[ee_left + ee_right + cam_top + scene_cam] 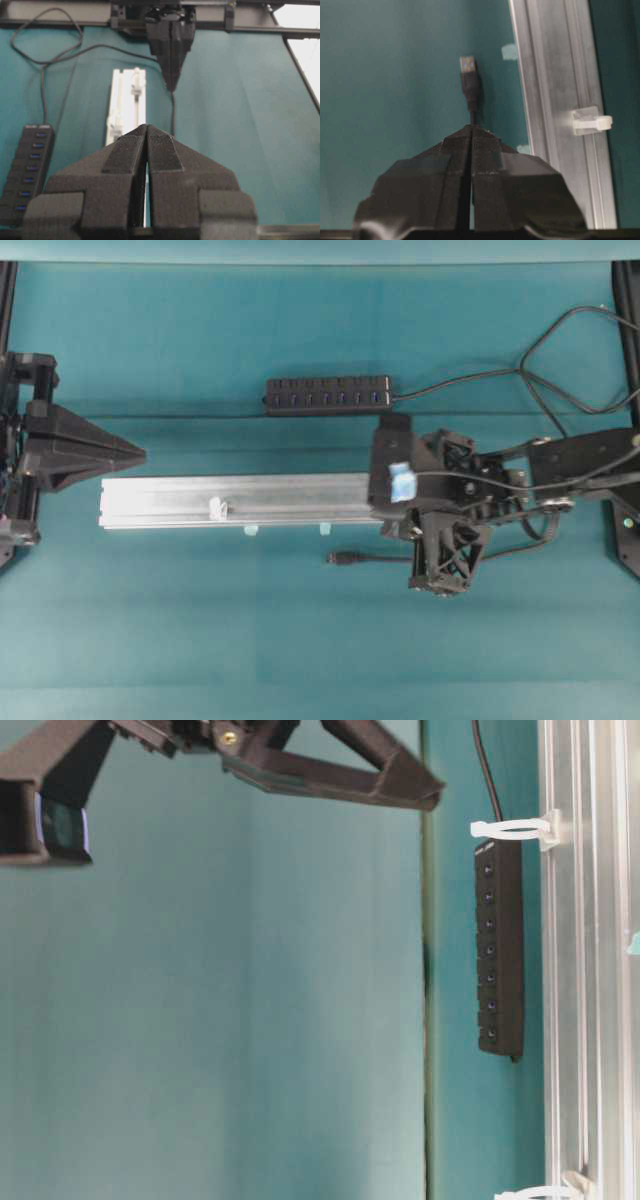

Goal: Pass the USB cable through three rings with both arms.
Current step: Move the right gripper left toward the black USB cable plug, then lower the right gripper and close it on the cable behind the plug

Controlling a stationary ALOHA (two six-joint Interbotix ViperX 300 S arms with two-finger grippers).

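Teal cloth covers the whole surface (200, 640), w/ a long silver rail (240, 502) lying across the middle in the overhead view. One whitish ring (217, 508) shows upright on the rail there; the table-level view gives two rings (512, 828) on the rail's side, and the right wrist view one more (591, 122). Small pale-blue tape tabs (250, 530) sit just beside the rail's near edge.

Black multi-port hub (328, 395) lies beyond the rail, its own cord looping off to the right.

Right gripper (471, 127): jaws pressed together, nothing in them, above the USB cable (471, 95) just behind the plug, which lies on the table ahead of the tips w/ its metal end showing. In the overhead view the plug (340, 559) points left, on the near side of the rail and apart from it; not through any ring.

Left gripper (140, 454): jaws closed, nothing in them, at the rail's left end, tip pointing along the rail toward the right arm.
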